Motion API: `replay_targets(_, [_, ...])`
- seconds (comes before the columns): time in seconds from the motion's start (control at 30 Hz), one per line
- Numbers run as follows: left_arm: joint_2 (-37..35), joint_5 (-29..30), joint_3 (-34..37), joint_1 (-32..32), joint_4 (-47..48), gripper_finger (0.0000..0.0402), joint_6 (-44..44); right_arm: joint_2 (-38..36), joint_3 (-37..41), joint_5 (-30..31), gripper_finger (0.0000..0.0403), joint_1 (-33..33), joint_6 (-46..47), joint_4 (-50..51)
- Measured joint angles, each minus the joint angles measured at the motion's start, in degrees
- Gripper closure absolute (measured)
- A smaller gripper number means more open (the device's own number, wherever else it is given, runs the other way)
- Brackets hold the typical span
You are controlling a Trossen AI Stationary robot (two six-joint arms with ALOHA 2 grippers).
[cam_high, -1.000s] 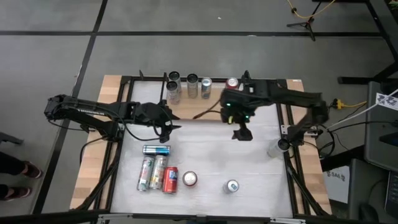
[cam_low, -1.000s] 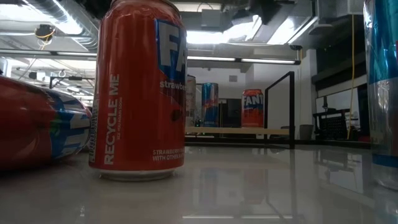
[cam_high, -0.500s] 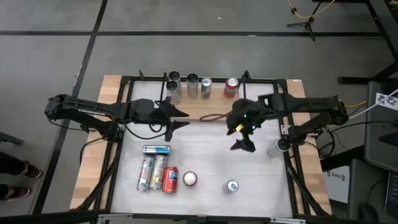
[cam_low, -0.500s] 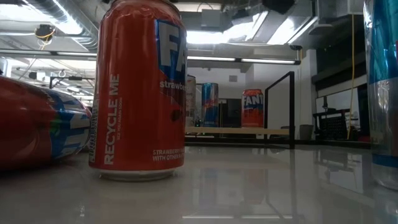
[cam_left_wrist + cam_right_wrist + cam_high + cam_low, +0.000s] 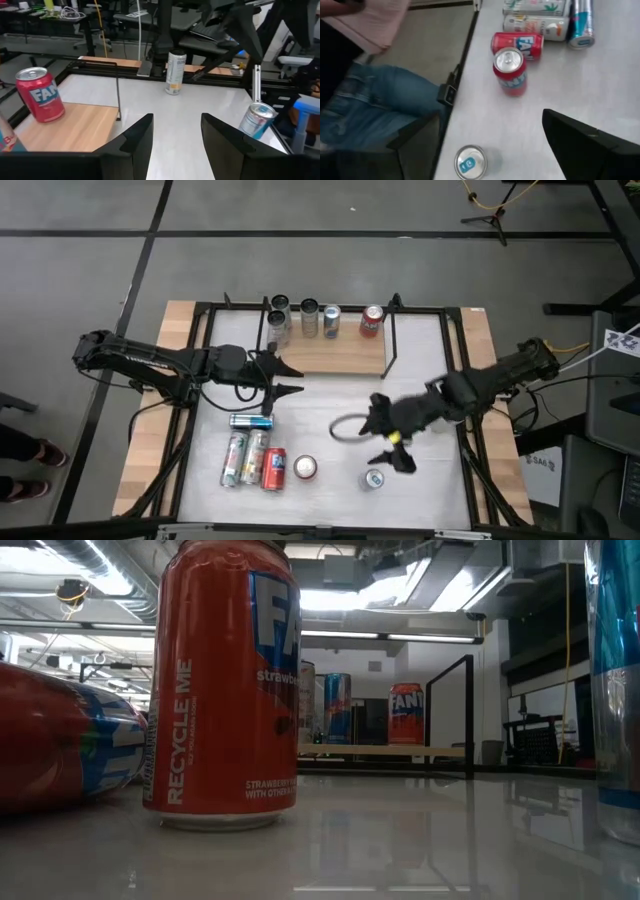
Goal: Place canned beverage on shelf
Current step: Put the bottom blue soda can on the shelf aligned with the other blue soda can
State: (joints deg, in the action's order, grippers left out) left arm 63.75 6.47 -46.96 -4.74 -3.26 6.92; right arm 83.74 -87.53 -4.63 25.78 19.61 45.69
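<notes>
The shelf, a light-wood board with black rod uprights, lies at the table's far side. Several cans stand on it, the red one at its right end, also seen in the left wrist view. My left gripper hovers open just near of the shelf's left part, pointing toward the table's right, with nothing between its fingers. My right gripper hangs open above the table's near right part, close to an upright blue-topped can; its wrist view shows both fingers.
Near left lie a blue can, two pale cans and a red can; an upright red can stands beside them. A slim can stands at the right. A person in jeans stands past the near edge.
My right gripper has swung from beside the shelf toward the table's near edge and turned about, ending over the blue-topped can, still open. My left gripper has tipped up toward level and shifted slightly right. No can has moved.
</notes>
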Motion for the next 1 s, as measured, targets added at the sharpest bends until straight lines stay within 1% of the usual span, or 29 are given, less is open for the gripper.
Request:
replay_targets(0.2, [0.00, 0.02, 0.04, -1.57, 0.02, 0.0244, 0.03, 0.70, 0.00, 14.01, 0.0061, 9.22, 6.60, 0.64])
replay_targets(0.3, [0.00, 0.02, 0.04, -2.34, -0.01, 0.0244, 0.04, 1.70, 0.00, 18.04, 0.0061, 11.61, 13.37, 0.84])
replay_targets(0.37, [0.00, 0.02, 0.04, -2.63, -0.01, 0.0244, 0.02, 2.54, 0.00, 19.22, 0.0061, 13.12, 17.62, 0.92])
replay_targets(0.43, [0.00, 0.04, 0.04, -2.95, -0.01, 0.0244, 0.02, 3.51, 0.00, 19.61, 0.0061, 14.30, 19.03, 0.92])
replay_targets(0.63, [0.00, 0.04, 0.04, -3.68, -0.01, 0.0244, 0.08, 7.29, 0.00, 20.49, 0.0061, 16.82, 17.14, 1.36])
replay_targets(1.0, [0.00, 0.04, 0.08, -4.94, 0.10, 0.0244, 0.17, 13.36, 0.00, 20.07, 0.0061, 17.00, 17.64, 6.28])
